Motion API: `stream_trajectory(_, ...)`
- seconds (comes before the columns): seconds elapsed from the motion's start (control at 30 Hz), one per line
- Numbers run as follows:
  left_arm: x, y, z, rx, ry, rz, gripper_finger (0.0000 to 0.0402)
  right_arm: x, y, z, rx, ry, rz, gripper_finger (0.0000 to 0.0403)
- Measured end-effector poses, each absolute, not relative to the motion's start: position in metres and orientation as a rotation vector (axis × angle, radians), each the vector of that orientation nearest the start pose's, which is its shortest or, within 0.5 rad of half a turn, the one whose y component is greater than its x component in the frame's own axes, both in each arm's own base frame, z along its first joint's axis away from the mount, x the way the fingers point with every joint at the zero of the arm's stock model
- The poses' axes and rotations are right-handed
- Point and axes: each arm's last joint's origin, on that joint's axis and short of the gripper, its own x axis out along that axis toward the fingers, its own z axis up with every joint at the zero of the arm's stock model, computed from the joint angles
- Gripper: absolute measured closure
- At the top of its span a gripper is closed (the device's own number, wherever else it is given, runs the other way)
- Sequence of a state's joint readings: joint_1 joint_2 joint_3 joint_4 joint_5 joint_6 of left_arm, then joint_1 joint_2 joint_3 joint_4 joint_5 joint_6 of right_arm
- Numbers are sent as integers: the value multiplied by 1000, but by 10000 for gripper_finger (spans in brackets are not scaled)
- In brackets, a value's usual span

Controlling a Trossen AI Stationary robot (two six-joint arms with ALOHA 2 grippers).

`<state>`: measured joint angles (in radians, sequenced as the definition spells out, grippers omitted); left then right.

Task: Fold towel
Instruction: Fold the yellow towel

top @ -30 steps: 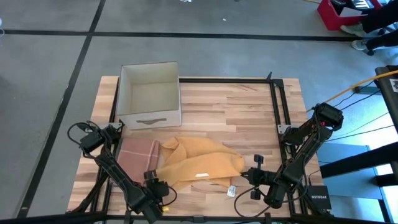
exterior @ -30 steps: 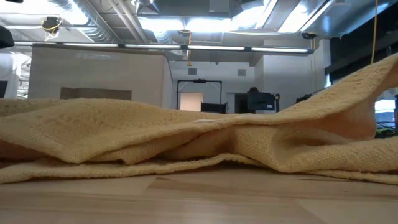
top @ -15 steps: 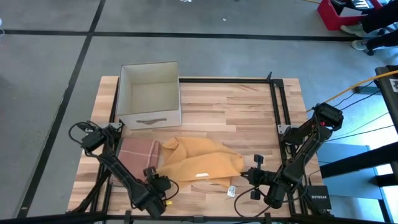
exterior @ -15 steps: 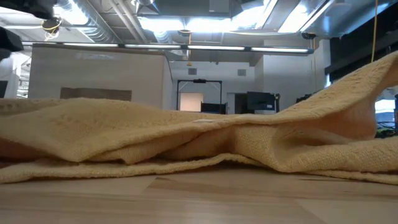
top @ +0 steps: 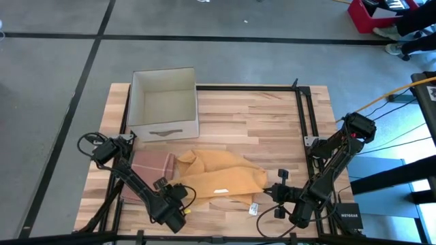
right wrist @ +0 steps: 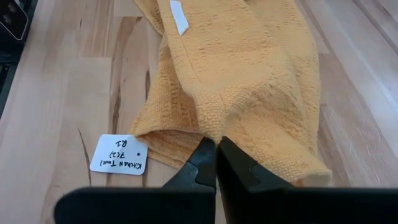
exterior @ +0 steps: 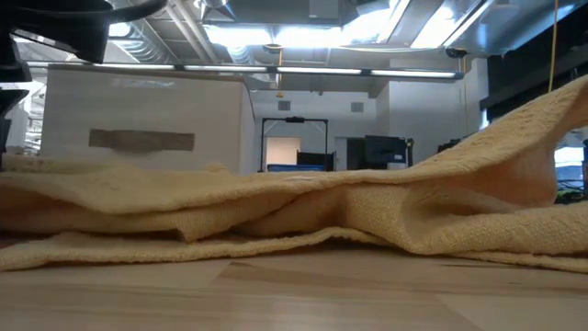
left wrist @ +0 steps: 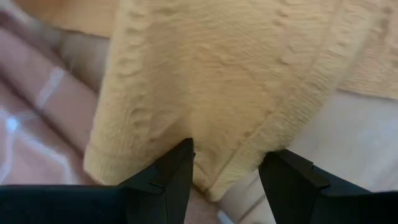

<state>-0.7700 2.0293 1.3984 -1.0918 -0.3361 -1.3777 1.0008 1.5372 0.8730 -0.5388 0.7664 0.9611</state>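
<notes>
Towel (top: 218, 178), yellow, lay crumpled at the table's (top: 259, 116) near edge, between both arms, its left edge lapping a pink plaid cloth (top: 151, 167). Left gripper (left wrist: 227, 177) sat low at the towel's left corner, fingers parted with the hem between them, not yet closed. Right gripper (right wrist: 216, 163) was pinched shut on the towel's right edge, beside a paper tag (right wrist: 118, 162). Step judged: securing corners before spreading. Next move calls for the left fingers to close, then both to lift and pull the towel flat.
</notes>
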Motion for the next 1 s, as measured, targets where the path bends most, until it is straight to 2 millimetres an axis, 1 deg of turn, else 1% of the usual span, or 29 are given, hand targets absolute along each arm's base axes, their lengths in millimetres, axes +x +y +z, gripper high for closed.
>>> stream_trajectory(0.13,260,-242,150,-200,1291,663,237,164,219,181,-20,744,-165,398)
stream_trajectory(0.23,258,-241,151,-167,1309,660,255,164,219,181,-19,744,-165,398)
stream_trajectory(0.5,255,-244,151,-114,1354,595,357,164,219,181,-16,741,-162,398)
stream_trajectory(0.6,253,-248,157,-97,1371,544,391,164,219,181,-35,741,-155,398)
stream_trajectory(0.67,252,-251,164,-86,1374,512,395,164,219,181,-36,741,-155,398)
stream_trajectory(0.83,249,-259,182,-53,1373,426,390,165,219,182,-51,702,-174,398)
stream_trajectory(1.0,247,-261,197,-56,1364,397,397,166,219,183,-78,683,-173,398)
